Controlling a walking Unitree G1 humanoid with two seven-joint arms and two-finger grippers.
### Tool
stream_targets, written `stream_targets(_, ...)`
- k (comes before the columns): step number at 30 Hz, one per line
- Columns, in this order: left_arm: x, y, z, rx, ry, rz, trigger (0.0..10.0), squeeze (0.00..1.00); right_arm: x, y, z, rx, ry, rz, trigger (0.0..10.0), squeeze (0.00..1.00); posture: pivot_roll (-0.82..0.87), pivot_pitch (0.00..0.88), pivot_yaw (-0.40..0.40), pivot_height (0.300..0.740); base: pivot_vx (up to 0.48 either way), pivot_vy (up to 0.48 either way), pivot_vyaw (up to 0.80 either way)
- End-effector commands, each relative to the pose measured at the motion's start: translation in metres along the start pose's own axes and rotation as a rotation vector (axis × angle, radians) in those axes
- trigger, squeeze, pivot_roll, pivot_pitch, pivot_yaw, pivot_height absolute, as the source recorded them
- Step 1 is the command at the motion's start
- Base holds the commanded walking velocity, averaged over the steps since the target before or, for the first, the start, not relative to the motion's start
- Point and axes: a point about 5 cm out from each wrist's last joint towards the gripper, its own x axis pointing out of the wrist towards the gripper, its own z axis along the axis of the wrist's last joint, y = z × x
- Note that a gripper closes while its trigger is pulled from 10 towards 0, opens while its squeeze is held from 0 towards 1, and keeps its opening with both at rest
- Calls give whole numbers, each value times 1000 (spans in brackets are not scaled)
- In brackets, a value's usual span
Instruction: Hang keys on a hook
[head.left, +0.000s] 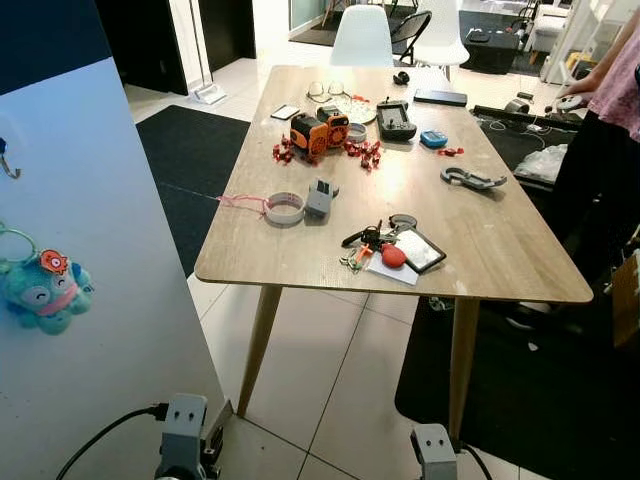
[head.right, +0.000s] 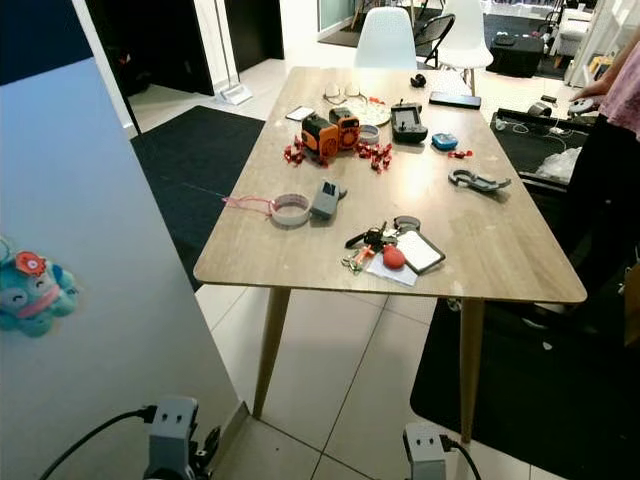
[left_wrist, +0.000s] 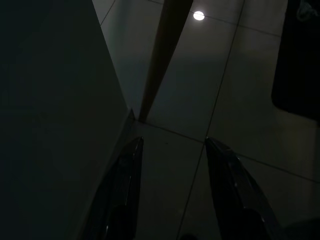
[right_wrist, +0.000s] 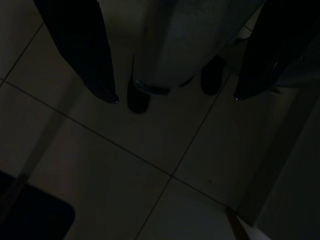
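- Two grippers hang low over tiled floor: left gripper (left_wrist: 170, 150) and right gripper (right_wrist: 175, 97), fingers spread, holding nothing.
- Keys (head.left: 372, 245) lie near the table's (head.left: 500, 260) front edge, well above both.
- Hook (head.left: 8, 165) sits on the white panel (head.left: 110, 250) at left.

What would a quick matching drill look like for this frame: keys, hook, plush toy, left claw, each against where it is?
Things:
1. keys
2. hook
3. plush toy
4. left claw

Places:
A. hanging low over the tiled floor, open, beside the white panel
B. on the panel, below the hook
C. near the front edge of the wooden table, beside a card
D. high on the panel, bare

Pairs: 1-C, 2-D, 3-B, 4-A
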Motion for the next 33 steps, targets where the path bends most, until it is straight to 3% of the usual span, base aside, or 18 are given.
stream_targets(1,-1,-3,-4,-14,21,-2,10000,0,0,1,0,-11,7,6,10000,0,52,51,-9,740,0,480,0)
stream_targets(4,-1,-3,-4,-13,18,-10,10000,0,1,2,0,-10,5,6,10000,0,52,51,-8,740,0,480,0)
stream_targets(16,-1,-3,-1,-2,-10,-38,10000,0,1,1,2,-13,3,5,10000,0,51,49,-10,740,0,0,0)
stream_targets(33,-2,-4,-2,-11,-9,-54,10000,0,1,2,3,-24,1,10,10000,0,51,36,-17,740,0,-478,0)
